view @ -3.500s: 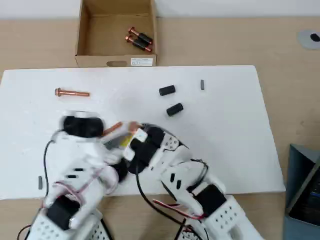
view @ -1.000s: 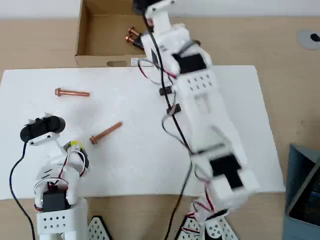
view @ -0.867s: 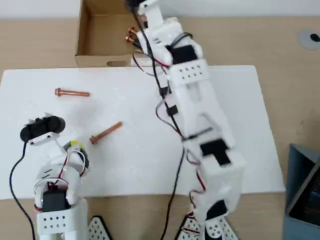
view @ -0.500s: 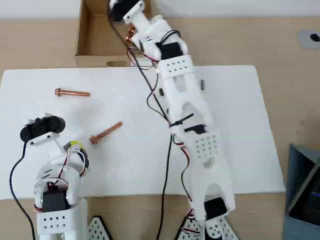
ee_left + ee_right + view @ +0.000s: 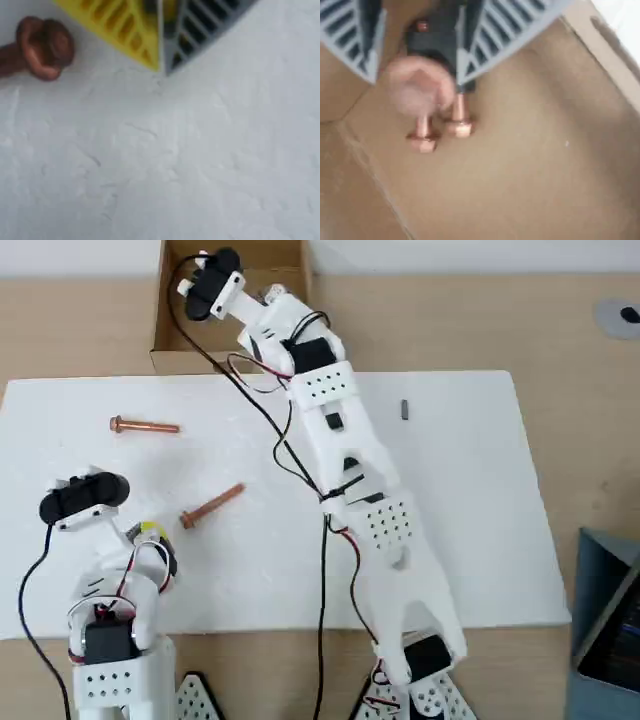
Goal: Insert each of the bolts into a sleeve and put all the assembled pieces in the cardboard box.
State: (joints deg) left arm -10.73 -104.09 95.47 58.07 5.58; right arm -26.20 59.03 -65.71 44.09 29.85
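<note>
My right arm stretches across the white mat (image 5: 480, 500) with its gripper (image 5: 258, 300) over the cardboard box (image 5: 168, 335). In the right wrist view the right gripper (image 5: 415, 82) is open above the box floor (image 5: 530, 165). A blurred bolt in a black sleeve (image 5: 432, 42) is between its fingers. Two assembled pieces (image 5: 460, 125) lie just beneath. Two bare copper bolts lie on the mat, one far left (image 5: 145, 425), one nearer the middle (image 5: 212, 505). My left gripper (image 5: 150, 532) is shut beside that bolt's head (image 5: 45, 47), its tips (image 5: 161, 67) nearly on the mat.
A small grey piece (image 5: 405, 409) lies on the mat at the back right. The right arm covers the mat's middle. A dark bin (image 5: 605, 610) stands off the mat at the right, and a grey disc (image 5: 620, 316) sits on the wooden table.
The right arm has swung left over the box. Since 3.5 s ago both grippers have left the mat's middle; the left one is drawn back and still.
</note>
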